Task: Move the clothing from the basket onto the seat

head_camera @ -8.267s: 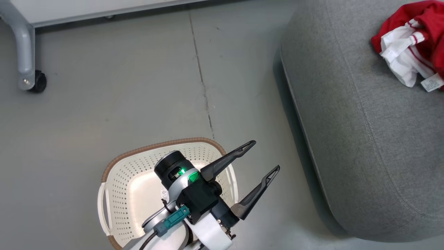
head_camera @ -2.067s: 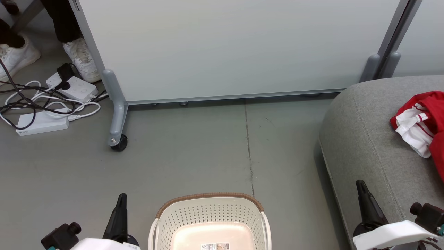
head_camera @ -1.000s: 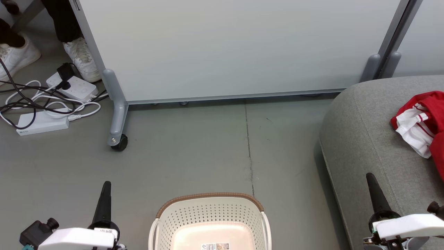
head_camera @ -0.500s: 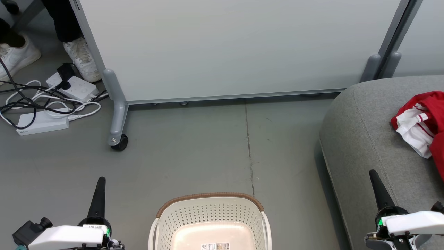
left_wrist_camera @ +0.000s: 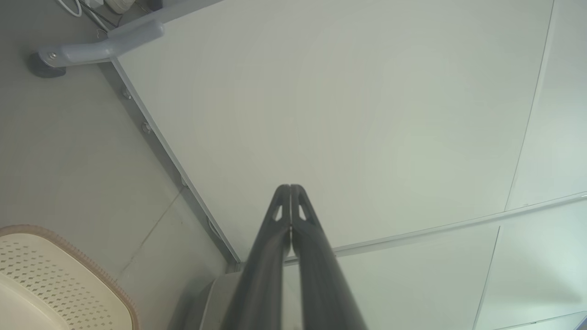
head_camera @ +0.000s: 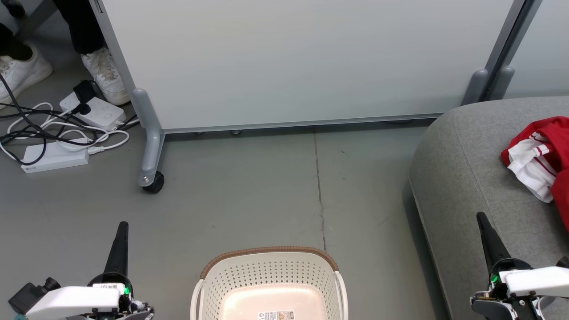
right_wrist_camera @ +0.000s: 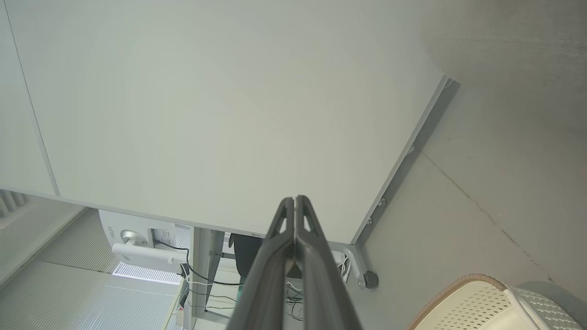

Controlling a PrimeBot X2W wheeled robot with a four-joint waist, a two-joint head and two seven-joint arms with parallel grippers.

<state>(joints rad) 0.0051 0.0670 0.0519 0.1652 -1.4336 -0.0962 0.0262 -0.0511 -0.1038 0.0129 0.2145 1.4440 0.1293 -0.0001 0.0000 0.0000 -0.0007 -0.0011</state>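
**Holding Both End Effectors Closed and Empty Beside the Basket**

**End effector state.** The left end effector [head_camera: 122,227] stands at the lower left of the head view, fingers pressed fully together and pointing up the view. It grips nothing and touches nothing. The right end effector [head_camera: 481,220] stands at the lower right in the same condition: fingers fully together, nothing between them. In the head view it overlaps the front edge of the seat [head_camera: 466,186]; whether it touches the seat cannot be told.

**Task items.** The clothing [head_camera: 540,153] lies bunched on top of the seat at the right edge of the head view, well apart from both end effectors. The basket [head_camera: 266,251] sits on the floor [head_camera: 249,200] between the two end effectors. The part of its inside that is in view is bare cream plastic with a paper label [head_camera: 275,315].

**Count.**
- End effectors: two.
- Basket: one.
- Seat: one.
- Clothing: one red-and-white heap; the number of garments cannot be told.
- White shoes [head_camera: 104,73]: two, at the upper left.
- White power strips [head_camera: 53,158]: two, with cables.

**View differences.**
- The left wrist view shows the left end effector [left_wrist_camera: 290,189] closed against the pale partition panel [left_wrist_camera: 344,114], with the basket [left_wrist_camera: 50,270] at the lower left.
- The right wrist view shows the right end effector [right_wrist_camera: 294,200] closed, the basket [right_wrist_camera: 472,300] at the lower right, and a white device [right_wrist_camera: 137,247] with cables beyond the panel's edge.
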